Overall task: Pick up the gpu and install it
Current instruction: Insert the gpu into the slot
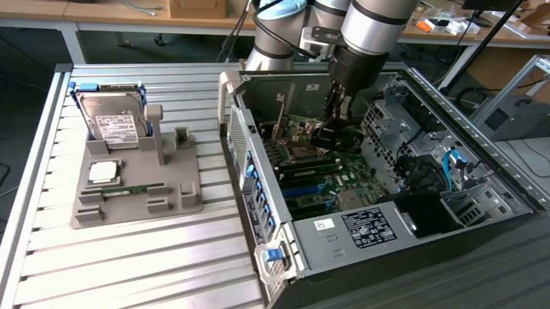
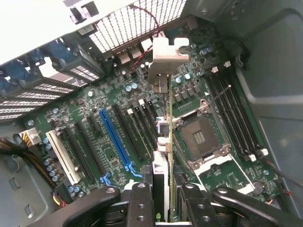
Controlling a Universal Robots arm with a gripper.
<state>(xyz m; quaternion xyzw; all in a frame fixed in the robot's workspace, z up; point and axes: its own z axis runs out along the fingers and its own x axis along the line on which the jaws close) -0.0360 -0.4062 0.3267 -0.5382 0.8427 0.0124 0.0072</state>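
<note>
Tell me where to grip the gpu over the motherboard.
Pinch the gpu across its two flat faces on its upper long edge, coming straight from above: it stands on edge, thin, with the silver bracket at one end. The gripper holds it so.

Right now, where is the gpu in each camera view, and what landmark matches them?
Exterior view: gpu held by the gripper inside the open case, over the motherboard.
Wrist view: gpu edge-on between the gripper's fingers, silver bracket at its far end.
Shared landmark: the CPU socket beside it; same socket in the wrist view.
</note>
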